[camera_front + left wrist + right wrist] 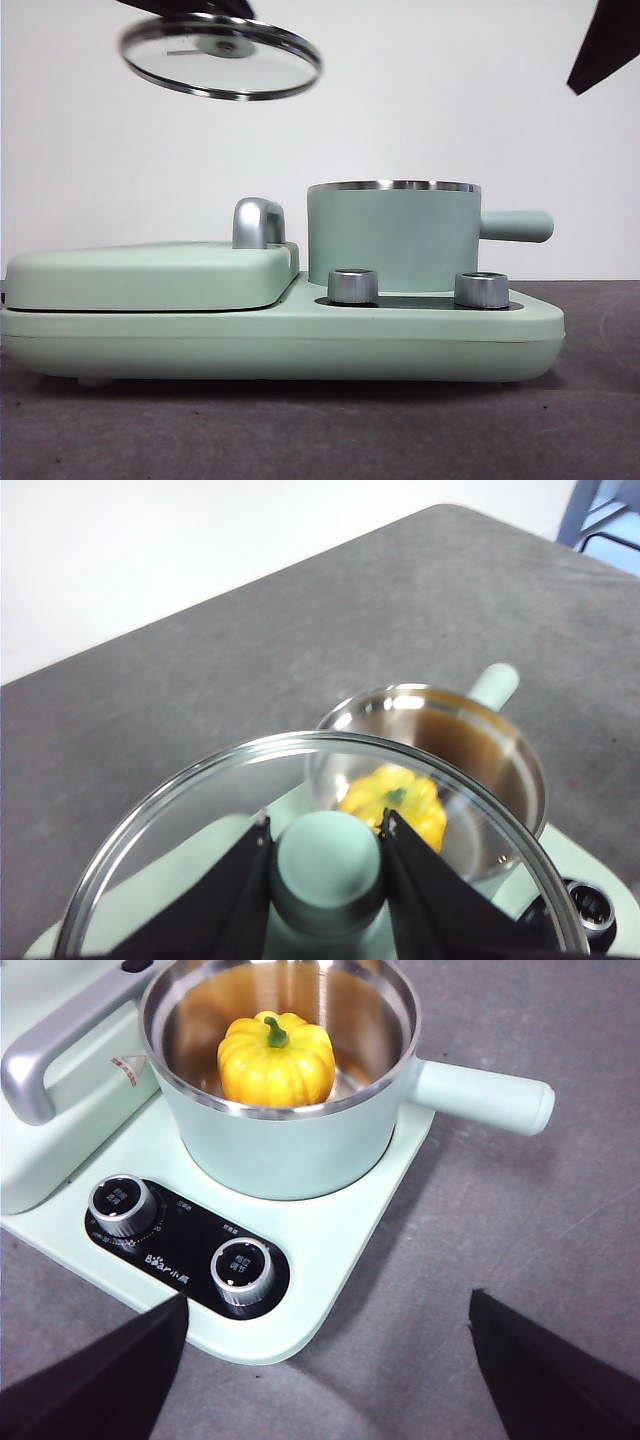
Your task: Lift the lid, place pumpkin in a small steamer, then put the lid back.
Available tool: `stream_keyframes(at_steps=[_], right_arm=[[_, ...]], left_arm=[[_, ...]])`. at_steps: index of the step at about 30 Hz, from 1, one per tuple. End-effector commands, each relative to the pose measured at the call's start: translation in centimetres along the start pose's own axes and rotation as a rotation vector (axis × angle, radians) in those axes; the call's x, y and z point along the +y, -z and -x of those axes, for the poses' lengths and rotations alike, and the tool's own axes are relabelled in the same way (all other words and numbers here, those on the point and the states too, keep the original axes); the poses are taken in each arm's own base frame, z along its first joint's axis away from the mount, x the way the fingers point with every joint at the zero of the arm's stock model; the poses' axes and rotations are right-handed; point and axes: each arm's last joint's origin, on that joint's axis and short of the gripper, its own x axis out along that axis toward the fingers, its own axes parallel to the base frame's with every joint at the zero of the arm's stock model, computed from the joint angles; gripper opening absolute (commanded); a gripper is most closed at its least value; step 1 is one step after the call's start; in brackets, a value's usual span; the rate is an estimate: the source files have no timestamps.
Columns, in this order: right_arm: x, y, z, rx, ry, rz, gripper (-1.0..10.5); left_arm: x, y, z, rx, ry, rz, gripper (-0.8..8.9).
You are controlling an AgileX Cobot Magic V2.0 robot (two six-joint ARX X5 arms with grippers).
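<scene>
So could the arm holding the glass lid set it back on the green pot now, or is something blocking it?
Probably yes. The left gripper holds the lid in the air; the small steamer stands open-topped, and the pumpkin sits below its rim.

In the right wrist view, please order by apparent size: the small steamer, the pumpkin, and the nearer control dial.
1. small steamer, clearly largest.
2. pumpkin, sitting inside it.
3. nearer control dial, smallest, although closer to the camera.
</scene>
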Motion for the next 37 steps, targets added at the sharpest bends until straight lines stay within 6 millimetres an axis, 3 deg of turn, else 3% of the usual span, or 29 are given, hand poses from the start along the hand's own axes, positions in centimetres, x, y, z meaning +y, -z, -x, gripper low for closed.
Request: stream_keyframes(at_steps=[1, 8, 18, 37], right_arm=[[0.0, 0.4, 0.6, -0.026, -0.004, -0.004, 4.3], [-0.2, 1.4, 1.7, -0.016, 0.025, -0.001, 4.3], [-0.2, 1.5, 1.7, 0.003, 0.031, 0.033, 4.3], [-0.3, 1.4, 1.7, -0.012, 0.051, 0.055, 4.3]], left_arm=[[-0.6, -0.9, -1.4, -0.06, 0.025, -0.015, 0.1], [-1.9, -0.8, -5.4, -0.143, 0.072, -0.044, 0.1], [-3.0, -0.8, -10.0, -0.161, 0.109, -0.058, 0.1], [-3.9, 0.6, -13.5, -0.178, 0.157, -0.053, 0.1]])
